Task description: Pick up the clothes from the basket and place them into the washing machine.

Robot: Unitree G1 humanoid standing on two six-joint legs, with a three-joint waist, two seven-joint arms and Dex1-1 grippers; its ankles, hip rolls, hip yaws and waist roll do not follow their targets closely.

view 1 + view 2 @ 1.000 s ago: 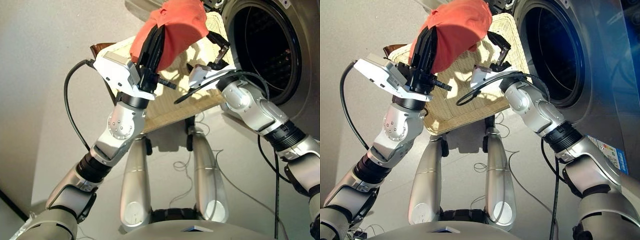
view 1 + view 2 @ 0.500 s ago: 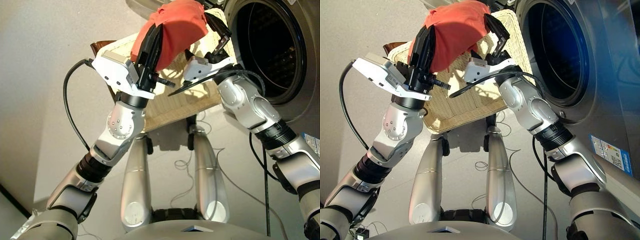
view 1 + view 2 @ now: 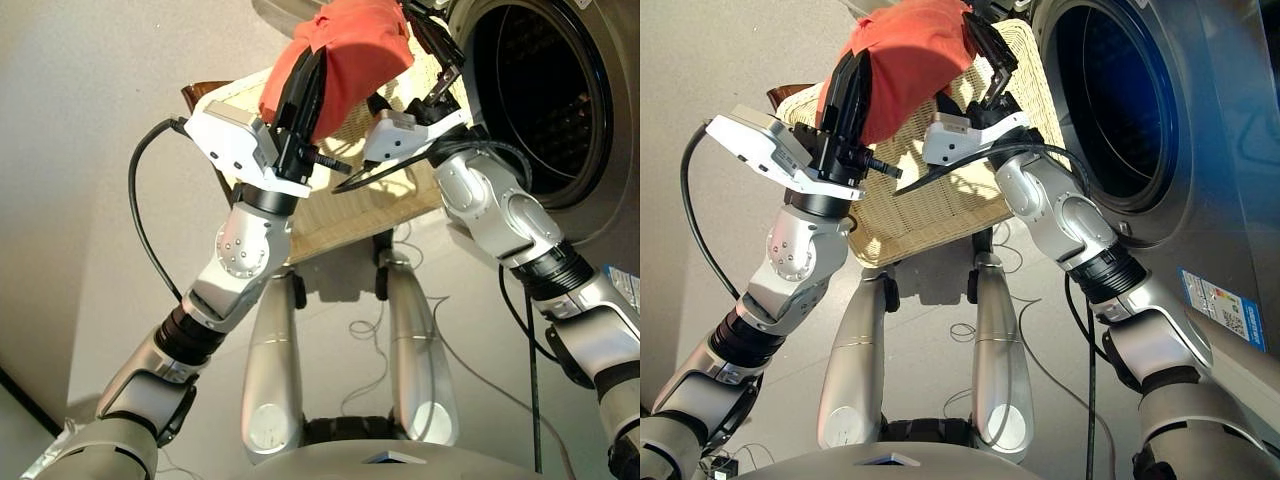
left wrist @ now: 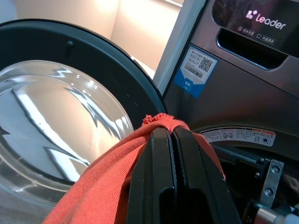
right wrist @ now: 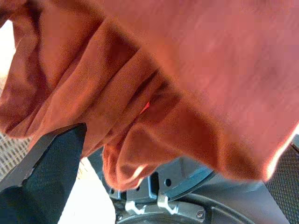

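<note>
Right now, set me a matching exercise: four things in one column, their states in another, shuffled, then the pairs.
Things
1. left gripper
2. right gripper
3. coral red garment
4. washing machine

States
A. door swung open, drum dark inside
B. jaws spread, at the cloth's edge
C. lifted above the basket
D. jaws closed on cloth

Pairs: 1-D, 2-B, 3-C, 4-A

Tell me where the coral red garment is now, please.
The coral red garment hangs from the shut left gripper, raised above the basket, just left of the washing machine opening.
</note>
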